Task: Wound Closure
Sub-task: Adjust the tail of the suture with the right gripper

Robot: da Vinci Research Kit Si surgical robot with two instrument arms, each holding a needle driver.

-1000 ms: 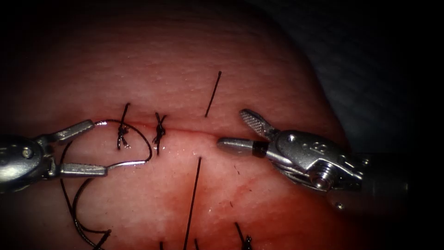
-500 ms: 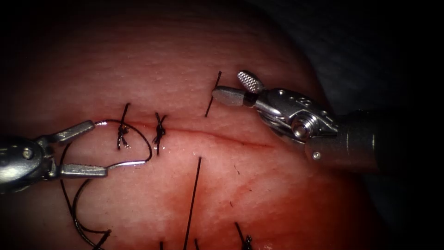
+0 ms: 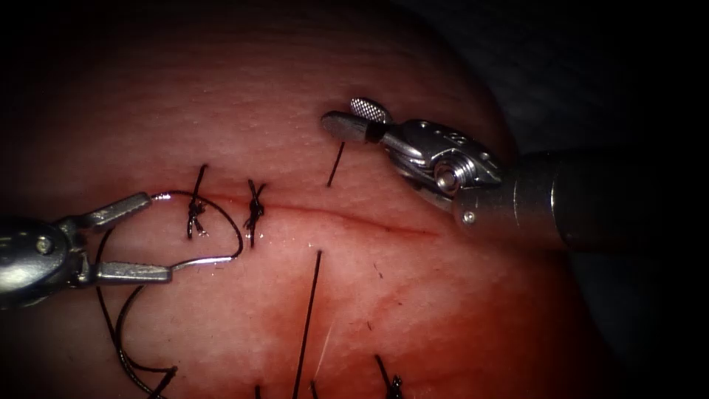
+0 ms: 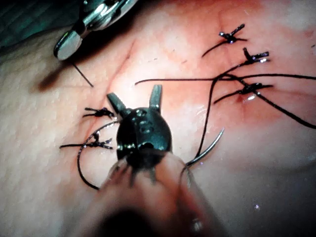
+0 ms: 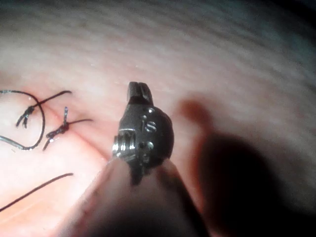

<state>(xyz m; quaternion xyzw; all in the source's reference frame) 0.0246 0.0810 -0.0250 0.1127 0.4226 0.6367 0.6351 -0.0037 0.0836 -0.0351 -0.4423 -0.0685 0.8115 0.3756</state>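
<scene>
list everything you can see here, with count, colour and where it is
tissue: one, pink-red, under everything
cut: one, dark red line across the middle
knotted stitches: two, black, on the cut's left part
needle: one, silver, curved, lying on the tissue by the left tool's lower jaw tip, not visibly in the tissue
thread: one, black, looping near the left tool
loose thread ends: two, black, one on each side of the cut
red fluid: patch, right of the long thread end
left tool: one, silver, left end of the cut, jaws open, holding nothing
right tool: one, silver, over the short thread end, jaws slightly apart, no hold visible
</scene>
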